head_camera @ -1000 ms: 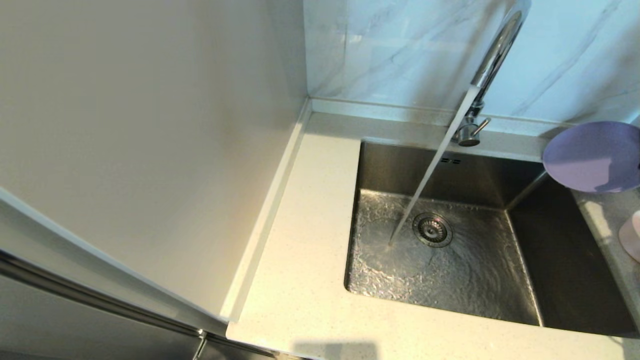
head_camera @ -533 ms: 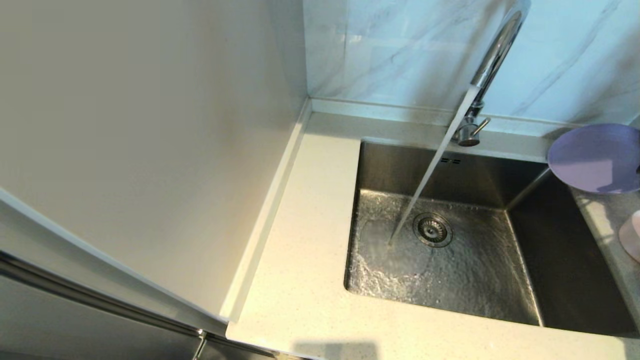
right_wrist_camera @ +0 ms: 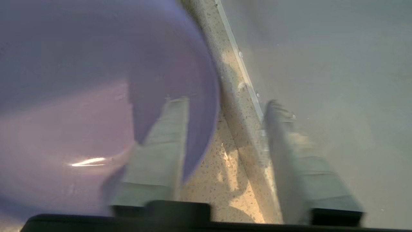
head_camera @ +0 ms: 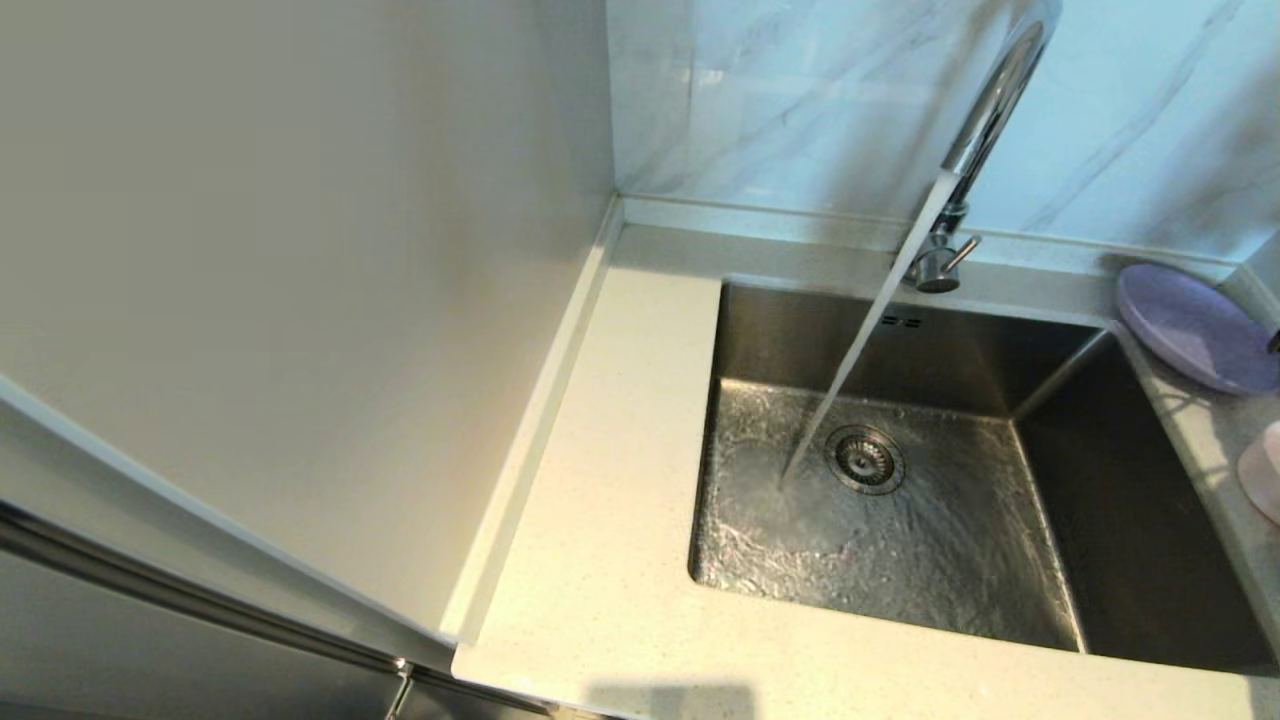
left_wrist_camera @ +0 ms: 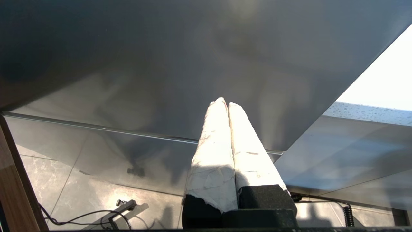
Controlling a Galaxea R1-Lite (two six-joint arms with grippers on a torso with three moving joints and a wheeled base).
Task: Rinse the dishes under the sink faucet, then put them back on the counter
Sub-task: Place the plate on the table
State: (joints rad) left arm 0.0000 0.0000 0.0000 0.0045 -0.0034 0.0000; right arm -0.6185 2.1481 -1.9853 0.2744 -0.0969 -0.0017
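Observation:
The lavender plate (head_camera: 1190, 328) rests on the counter (head_camera: 610, 480) in the back right corner, beside the sink (head_camera: 1130, 520). In the right wrist view the plate (right_wrist_camera: 80, 64) fills one side. My right gripper (right_wrist_camera: 225, 103) is open, with one finger in front of the plate's rim and the other over the counter's raised rim by the wall. Water runs from the chrome faucet (head_camera: 985, 110) into the basin near the drain strainer (head_camera: 865, 459). A pale pink cup (head_camera: 1262, 470) peeks in at the right edge. The white bowl is out of view. My left gripper (left_wrist_camera: 224, 102) is shut, parked below the counter.
A tall off-white wall panel (head_camera: 300, 280) stands at the left of the counter. Marble backsplash (head_camera: 780, 100) rises behind the faucet. The sink floor is covered with rippling water.
The plate, held tilted above the sink's back right corner before, has moved right and down and now lies on the counter. The water keeps running.

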